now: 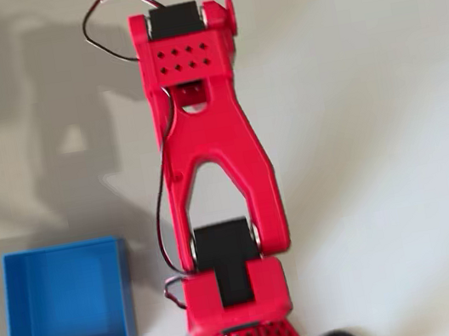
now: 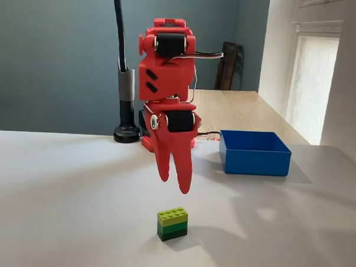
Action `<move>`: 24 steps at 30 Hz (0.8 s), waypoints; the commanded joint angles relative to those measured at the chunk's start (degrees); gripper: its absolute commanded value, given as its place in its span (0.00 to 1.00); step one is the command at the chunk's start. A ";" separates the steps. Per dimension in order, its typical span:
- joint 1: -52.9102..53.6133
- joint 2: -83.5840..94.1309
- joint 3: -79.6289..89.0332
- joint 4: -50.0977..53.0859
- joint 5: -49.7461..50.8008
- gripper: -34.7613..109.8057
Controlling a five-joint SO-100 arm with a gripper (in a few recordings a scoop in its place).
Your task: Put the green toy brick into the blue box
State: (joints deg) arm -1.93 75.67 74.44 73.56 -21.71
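arm (image 2: 167, 80): red plastic | black servos | dark cables | pointed red hand (image 2: 173, 179)

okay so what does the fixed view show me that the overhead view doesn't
The fixed view has the green toy brick standing on the white table, with the gripper hanging above it, fingers slightly parted and holding nothing, plus a black lamp stand behind. The overhead view gives the arm's top side and a straight look into the blue box, which holds nothing. Both show the red arm, the box and the table.
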 commanded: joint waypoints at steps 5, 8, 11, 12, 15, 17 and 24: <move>-2.64 -7.29 -11.69 0.97 -0.97 0.45; -2.81 -10.28 -13.97 1.05 -1.23 0.45; -2.81 -12.92 -16.00 1.05 -1.58 0.45; -2.81 -13.80 -16.70 1.05 -1.85 0.45; -2.55 -16.35 -18.81 1.23 -2.46 0.44; -2.37 -17.93 -20.48 1.67 -2.55 0.43; -1.93 -22.85 -26.28 2.81 -2.81 0.41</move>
State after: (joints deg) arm -3.60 51.86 53.09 75.23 -23.73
